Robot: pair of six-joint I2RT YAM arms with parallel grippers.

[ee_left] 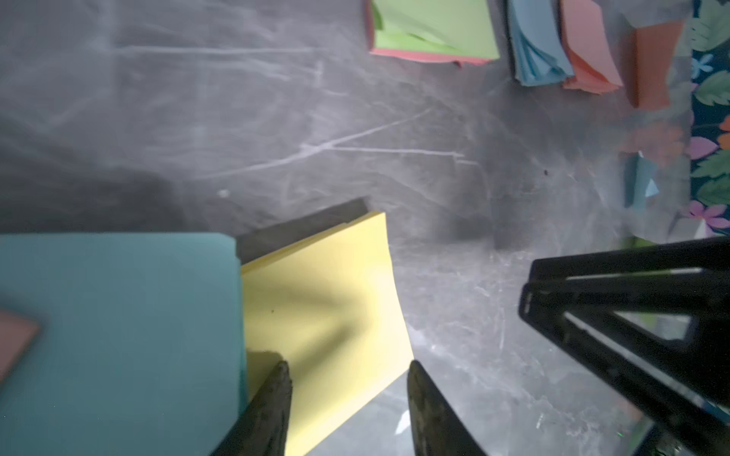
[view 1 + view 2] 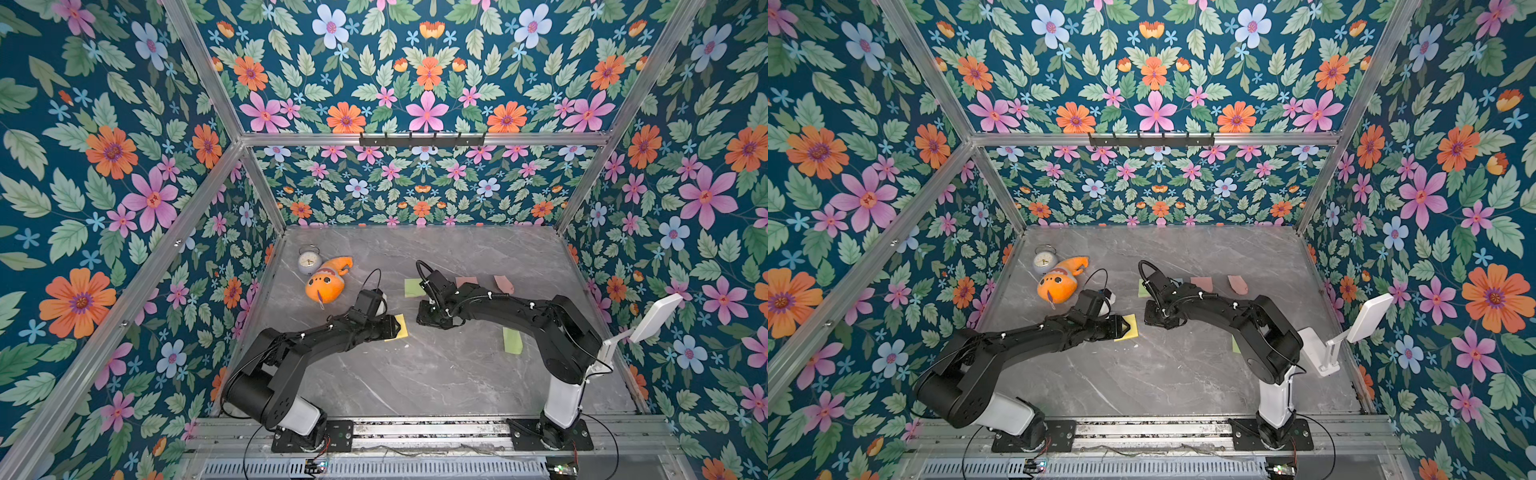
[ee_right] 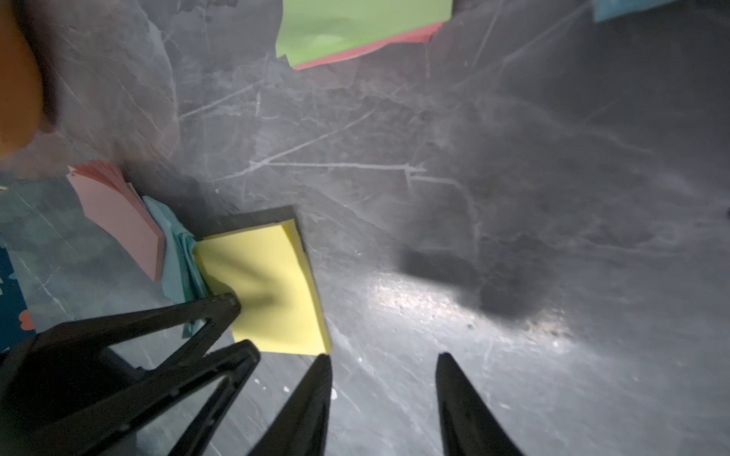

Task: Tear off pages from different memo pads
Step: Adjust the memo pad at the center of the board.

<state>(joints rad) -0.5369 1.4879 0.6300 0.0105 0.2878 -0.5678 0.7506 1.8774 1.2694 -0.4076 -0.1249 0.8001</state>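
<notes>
A yellow memo pad [image 2: 402, 328] [image 1: 324, 300] [image 3: 268, 284] lies flat mid-table. My left gripper [image 1: 349, 367] [image 2: 390, 328] is open over its near corner, one finger resting on the pad's top, the other just off its edge. In the right wrist view a blue pad [image 3: 177, 252] and a pink pad [image 3: 118, 221] lie against the yellow one, beside the left gripper's fingers [image 3: 231, 308]. My right gripper [image 3: 384, 359] [image 2: 432, 318] is open and empty, low over bare table next to the yellow pad. A green pad [image 2: 413, 287] [image 1: 430, 31] lies farther back. A loose green page [image 2: 512, 340] lies near the right arm.
An orange plush toy [image 2: 326, 284] and a small alarm clock [image 2: 309, 259] sit at the back left. Two salmon pads [image 2: 465, 282] [image 2: 505, 284] lie behind the right arm. A white stand [image 2: 656, 318] is at the right wall. Flowered walls enclose the table [image 2: 415, 382].
</notes>
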